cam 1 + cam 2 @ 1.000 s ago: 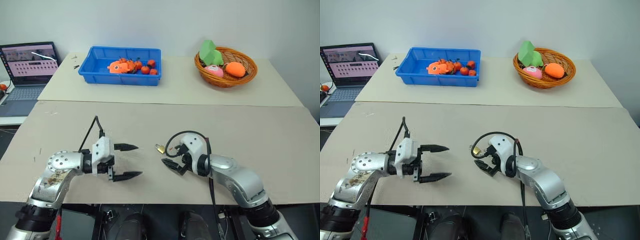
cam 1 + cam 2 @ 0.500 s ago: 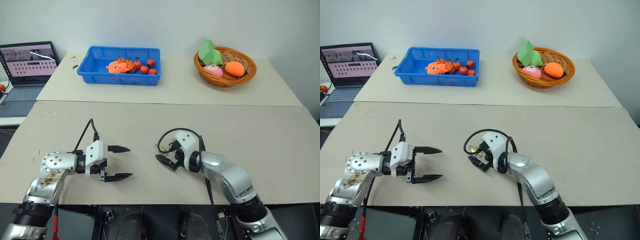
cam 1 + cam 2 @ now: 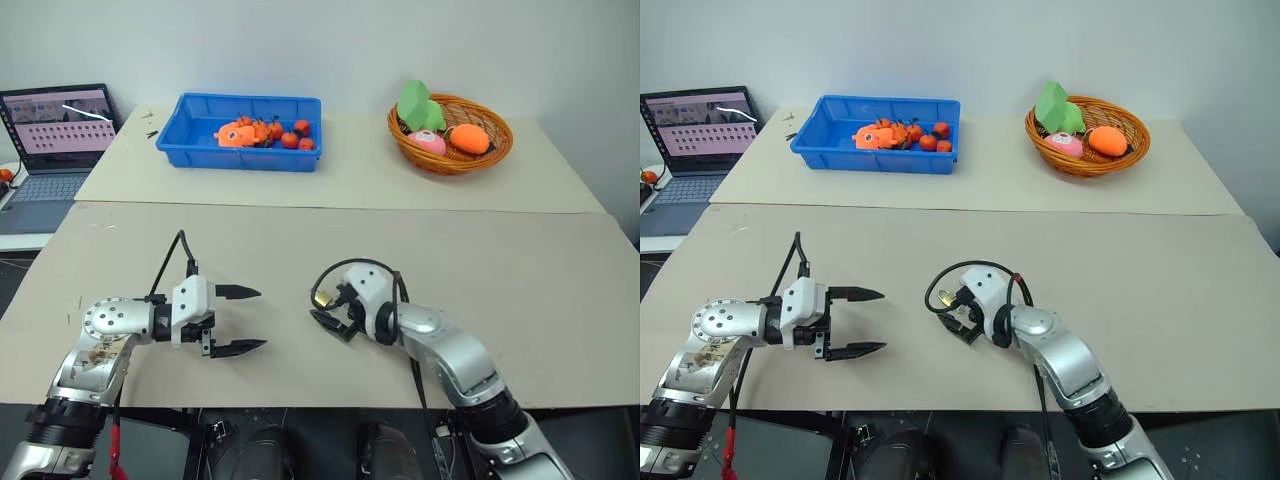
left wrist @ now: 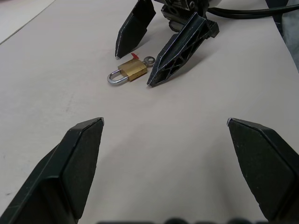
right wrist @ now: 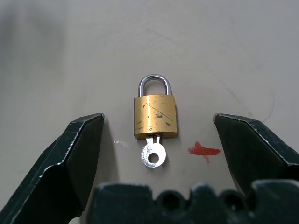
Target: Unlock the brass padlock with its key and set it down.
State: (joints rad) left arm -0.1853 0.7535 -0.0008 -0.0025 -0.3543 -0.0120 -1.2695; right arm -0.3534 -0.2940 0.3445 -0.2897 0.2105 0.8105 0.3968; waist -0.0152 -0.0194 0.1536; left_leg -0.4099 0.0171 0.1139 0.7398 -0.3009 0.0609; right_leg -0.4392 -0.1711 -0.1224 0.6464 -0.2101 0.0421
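Right gripper (image 5: pixel 156 140) has edged in, fingers wide open astride the brass padlock (image 5: pixel 155 115), key (image 5: pixel 153 154) inserted; left gripper (image 3: pixel 238 320) waits open.

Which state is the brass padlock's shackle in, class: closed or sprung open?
Closed. Both legs of the shackle enter the brass padlock, lying flat on the table, key inserted.

Head stereo pair: high, facing fwd and down over the table (image 3: pixel 560 290), far edge to near edge, both eyes sharing nearly the same scene. L wrist cam: low, looks across the tabletop at the brass padlock (image 4: pixel 131 70) and right gripper (image 4: pixel 140 65). R wrist cam: close above the same padlock, its key (image 5: pixel 153 154) nearest.
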